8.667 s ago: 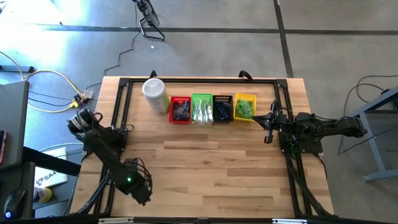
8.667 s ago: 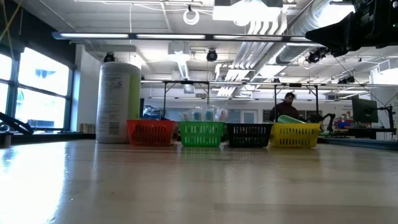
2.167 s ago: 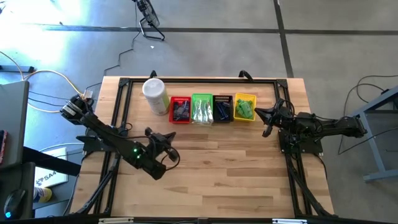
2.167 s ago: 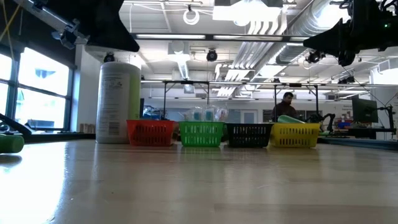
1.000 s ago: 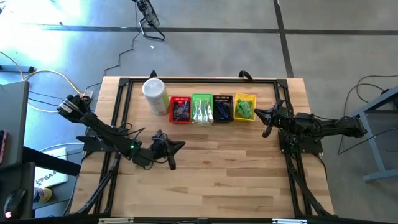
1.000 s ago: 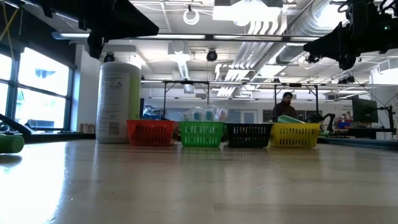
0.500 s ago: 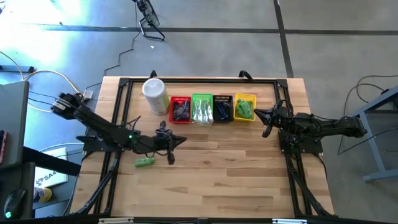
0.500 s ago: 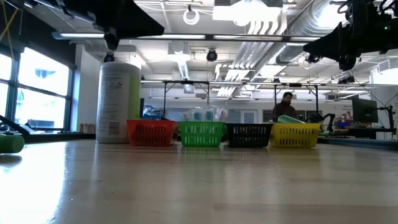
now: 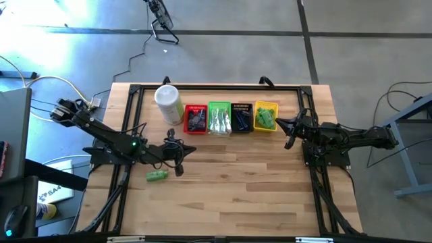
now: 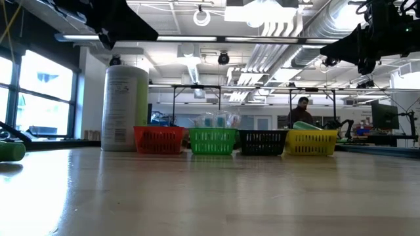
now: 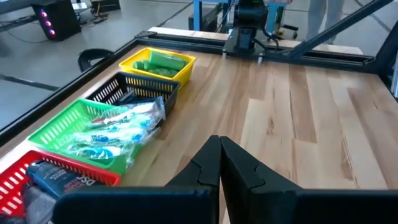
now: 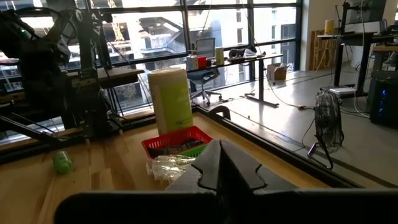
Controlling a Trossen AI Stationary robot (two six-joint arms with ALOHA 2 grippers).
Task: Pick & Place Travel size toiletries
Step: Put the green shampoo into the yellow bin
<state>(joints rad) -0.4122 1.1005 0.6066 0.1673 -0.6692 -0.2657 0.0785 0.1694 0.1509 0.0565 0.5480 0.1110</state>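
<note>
Your left gripper point(image 9: 177, 150) is hanging with its fingers point(image 11: 219, 163) pressed together on nothing, just near of the red basket point(image 9: 196, 119). One green mini bottle point(image 9: 156, 175) is lying alone on the table point(image 9: 243, 189), near and left of it. It looks light, stiff and smooth, likely to roll, so pinch it across the middle. The left arm is stretching high from the left edge. Your right gripper point(image 9: 291, 130), clenched empty too, is waiting beside the yellow basket point(image 9: 266, 116).
</note>
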